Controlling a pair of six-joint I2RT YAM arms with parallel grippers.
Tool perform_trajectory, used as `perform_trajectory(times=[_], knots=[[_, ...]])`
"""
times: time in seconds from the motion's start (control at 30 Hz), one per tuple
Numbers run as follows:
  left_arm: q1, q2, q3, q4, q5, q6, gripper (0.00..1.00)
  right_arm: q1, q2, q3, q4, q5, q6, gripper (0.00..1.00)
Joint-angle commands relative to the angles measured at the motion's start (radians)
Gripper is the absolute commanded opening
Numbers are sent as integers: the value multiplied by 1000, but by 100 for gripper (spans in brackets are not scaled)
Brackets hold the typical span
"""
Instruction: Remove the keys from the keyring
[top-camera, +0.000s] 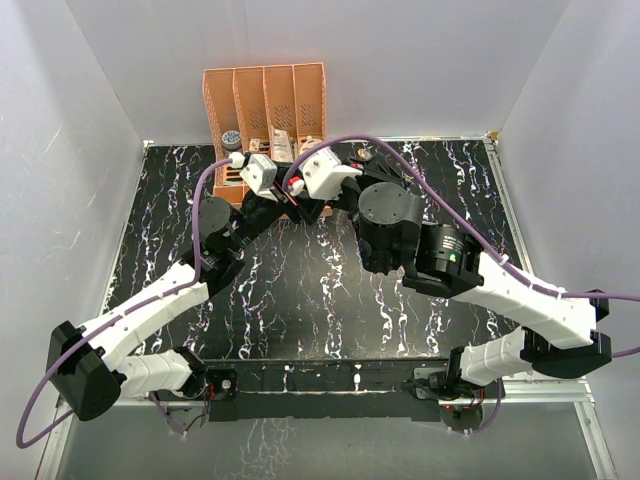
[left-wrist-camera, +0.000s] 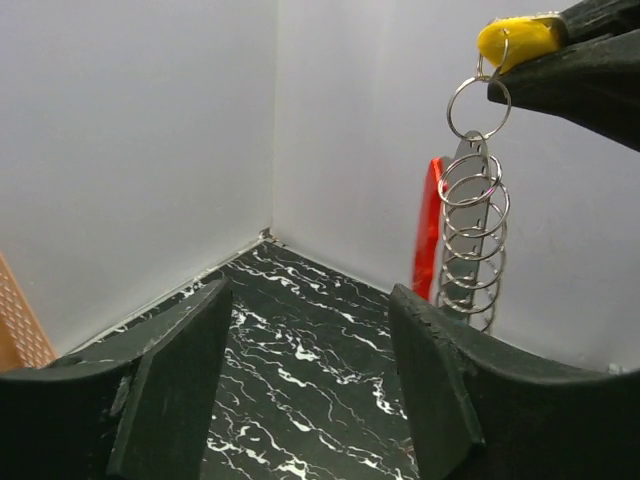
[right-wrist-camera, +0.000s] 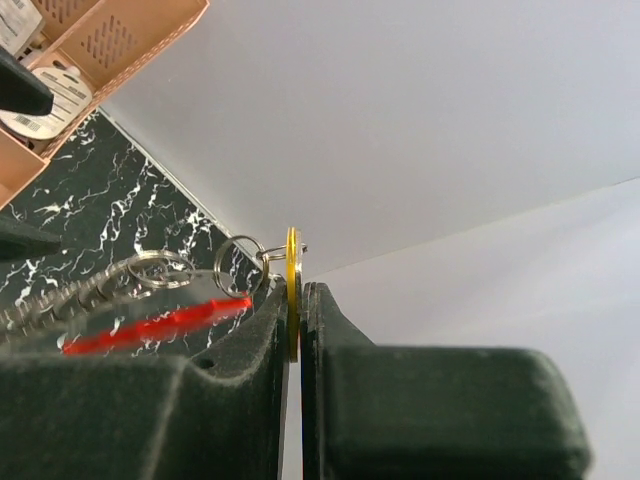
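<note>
While the right fingers (right-wrist-camera: 315, 330) were pressed shut on the yellow key (right-wrist-camera: 292, 262), the keyring (left-wrist-camera: 428, 225) hung from it and the left fingers (left-wrist-camera: 175, 390) stood partly open, holding nothing.

A black, white-veined table (top-camera: 300, 300) carries an orange rack (top-camera: 265, 95) at its far edge.

Yellow key (left-wrist-camera: 518, 40) aloft, keyring (left-wrist-camera: 472, 235) of linked rings dangling beneath.

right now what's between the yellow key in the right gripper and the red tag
A string of linked metal rings hangs from the yellow key, down beside the red tag; the left wrist view shows it.
</note>
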Motion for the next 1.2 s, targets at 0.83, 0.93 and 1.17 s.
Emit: perform_trajectory(times=[0.83, 0.93, 1.17], knots=[[99, -119, 16, 43, 131, -74, 66, 6, -126, -75, -103, -339, 114, 0], [141, -74, 71, 44, 209, -153, 66, 6, -131, -84, -100, -343, 122, 0], [185, 8, 147, 105, 370, -284, 72, 6, -133, -95, -89, -333, 127, 0]])
